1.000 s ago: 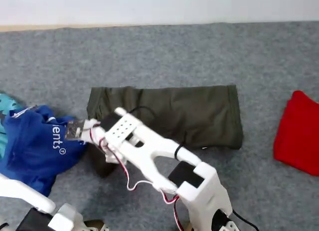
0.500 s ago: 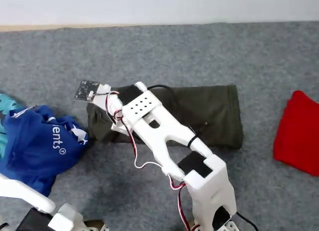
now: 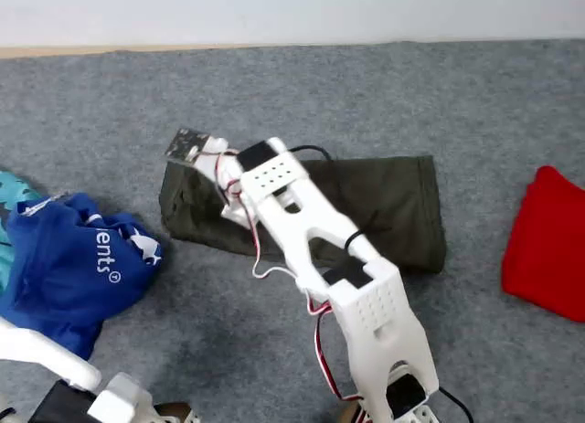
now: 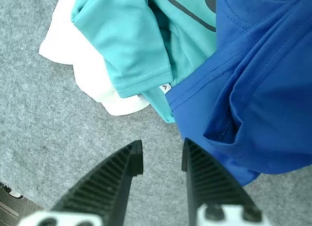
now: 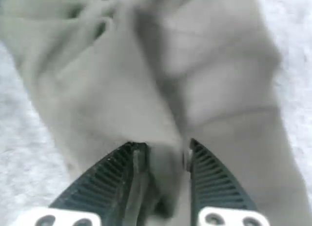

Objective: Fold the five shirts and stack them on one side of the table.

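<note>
- The olive shirt (image 3: 384, 204) lies partly folded in the middle of the grey table (image 3: 366, 94), its long side running along the table's back edge.
- The right arm (image 3: 311, 240) stretches from the front edge to the shirt's left end.
- The right gripper (image 5: 161, 150) releases a fold of the olive cloth (image 5: 195, 79) from its opening fingers.
- The blue shirt (image 3: 69, 268) lies crumpled at the left edge, near the front.
- It overlaps the teal shirt (image 4: 131, 35), which lies on the white shirt (image 4: 87, 65).
- The left gripper (image 4: 161, 155) hangs above bare table just beside that pile, its fingers a narrow gap apart and holding nothing.
- The red shirt (image 3: 548, 245) lies folded at the right edge, well apart from the olive one.
</note>
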Controlling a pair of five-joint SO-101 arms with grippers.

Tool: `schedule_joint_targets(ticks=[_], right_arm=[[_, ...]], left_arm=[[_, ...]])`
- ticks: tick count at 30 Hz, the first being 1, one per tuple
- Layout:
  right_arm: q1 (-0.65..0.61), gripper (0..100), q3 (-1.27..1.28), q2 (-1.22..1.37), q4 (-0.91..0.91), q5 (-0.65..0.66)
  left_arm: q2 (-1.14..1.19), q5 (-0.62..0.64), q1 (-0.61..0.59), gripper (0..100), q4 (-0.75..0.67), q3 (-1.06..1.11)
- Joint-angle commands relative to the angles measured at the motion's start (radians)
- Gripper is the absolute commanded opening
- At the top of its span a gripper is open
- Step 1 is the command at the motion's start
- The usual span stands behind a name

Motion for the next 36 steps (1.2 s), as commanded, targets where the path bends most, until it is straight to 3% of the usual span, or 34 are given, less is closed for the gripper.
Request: schedule_joint_targets(ticks=[1,12,24,31,36], right_arm=[[0.056,16.9,-0.091,0.001,-0.012,0.002],[0.031,14.3,-0.232,-0.038,0.153,0.002],[-0.022,12.2,-0.250,0.077,-0.076,0.002],[0.058,12.2,-0.250,0.145,-0.068,0.003],[0.031,12.2,-0.273,0.062,-0.033,0.002]], left_arm=[[0.000,0.005,0.002,13,-0.012,-0.004],[-0.002,0.005,0.028,13,-0.015,0.024],[-0.009,0.006,0.054,9,-0.017,0.044],[-0.009,0.005,0.052,9,-0.017,0.044],[-0.009,0.005,0.057,9,-0.018,0.044]])
